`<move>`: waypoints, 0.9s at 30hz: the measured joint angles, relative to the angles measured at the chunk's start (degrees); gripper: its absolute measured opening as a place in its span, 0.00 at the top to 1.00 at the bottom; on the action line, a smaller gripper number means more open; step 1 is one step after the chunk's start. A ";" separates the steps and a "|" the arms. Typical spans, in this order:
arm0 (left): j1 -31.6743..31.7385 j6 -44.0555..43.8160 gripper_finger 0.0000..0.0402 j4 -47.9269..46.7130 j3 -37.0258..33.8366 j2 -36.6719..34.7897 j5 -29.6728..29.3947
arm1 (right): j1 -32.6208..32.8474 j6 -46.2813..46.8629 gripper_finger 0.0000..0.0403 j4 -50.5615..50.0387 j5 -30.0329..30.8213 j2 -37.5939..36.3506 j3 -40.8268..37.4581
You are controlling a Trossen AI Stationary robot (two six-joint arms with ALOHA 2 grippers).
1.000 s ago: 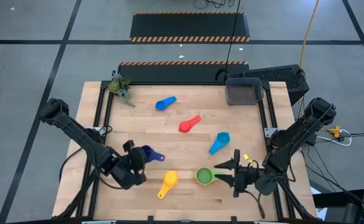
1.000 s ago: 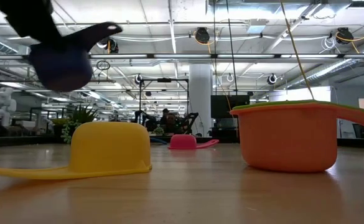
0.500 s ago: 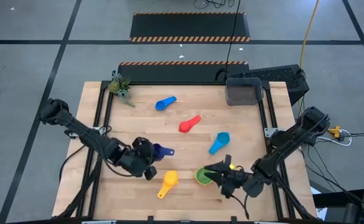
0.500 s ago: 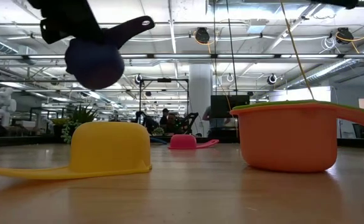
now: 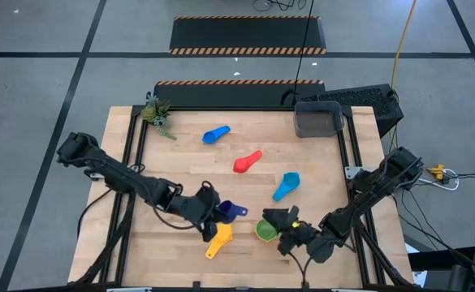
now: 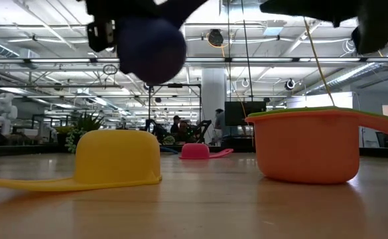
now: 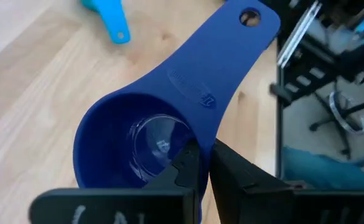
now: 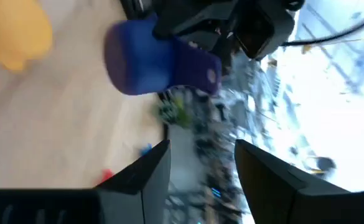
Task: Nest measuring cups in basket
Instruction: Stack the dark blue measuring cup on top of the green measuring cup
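Left gripper (image 5: 211, 212) clamped on navy cup (image 5: 230, 211) rim, held in the air above yellow cup (image 5: 219, 237) near table's (image 5: 180, 166) front edge. Right gripper (image 5: 284, 229) fingers apart, empty, over green cup (image 5: 264, 230) at front edge. Basket (image 5: 317, 120) at far right corner.

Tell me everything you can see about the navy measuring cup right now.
The navy measuring cup is smooth dark-blue plastic: a round bowl, and a flat handle bearing raised lettering with a hole at its end. The left tool is shut on its rim where the handle begins, holding it in the air above the table, near the yellow cup. Its bowl faces upward and looks empty.
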 joint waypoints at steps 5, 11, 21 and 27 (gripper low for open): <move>2.42 -0.85 0.94 0.10 0.02 1.88 2.37 | -0.04 -6.38 0.57 7.11 0.85 3.70 1.81; 3.58 -0.36 0.96 2.43 0.00 4.58 5.87 | -1.19 -7.43 0.57 10.70 -0.39 4.55 2.77; 3.74 -1.30 0.96 3.36 0.00 5.14 6.73 | -1.42 -5.17 0.57 9.24 -5.56 4.59 2.76; 3.72 -0.25 0.95 5.15 0.00 5.14 6.73 | -2.98 -0.32 0.57 7.67 -6.40 4.64 2.75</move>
